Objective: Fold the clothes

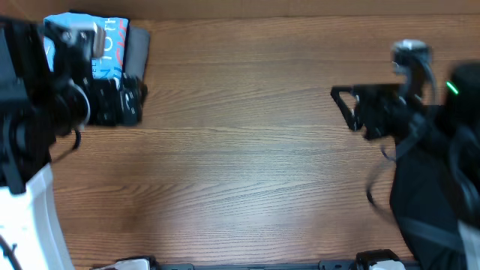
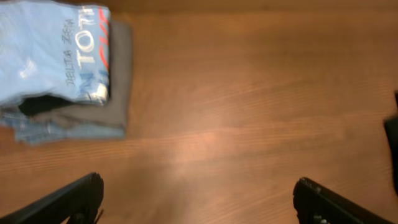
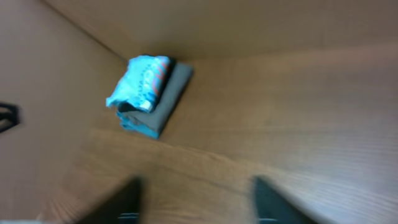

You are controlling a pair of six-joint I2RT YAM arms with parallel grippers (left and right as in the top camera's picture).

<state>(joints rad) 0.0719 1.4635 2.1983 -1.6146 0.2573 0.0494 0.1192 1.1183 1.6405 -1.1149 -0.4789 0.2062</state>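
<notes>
A folded stack of clothes (image 1: pixel 112 41) lies on the wooden counter (image 1: pixel 247 165), toward 10 o'clock in the overhead view, near the far edge. On top is a sky-blue T-shirt (image 2: pixel 43 50); its white, dark-blue and orange-red lettering is only partly readable, and the left wrist view cuts off its 9 o'clock side. A grey garment (image 2: pixel 119 74) juts out beneath it at 3 o'clock. Only a sliver of a black garment (image 2: pixel 37 104) shows, above a blue layer (image 2: pixel 62 132) at the bottom.

Overhead, the left arm (image 1: pixel 30 97) hides the stack's 9 o'clock part. The left end effector (image 2: pixel 198 186) hangs over bare counter at the stack's 6 o'clock, fingers wide apart, empty, only the tips visible. The right end effector (image 1: pixel 343 110) is well apart at 3 o'clock, fingers apart, empty, and blurred in its own wrist view.
</notes>
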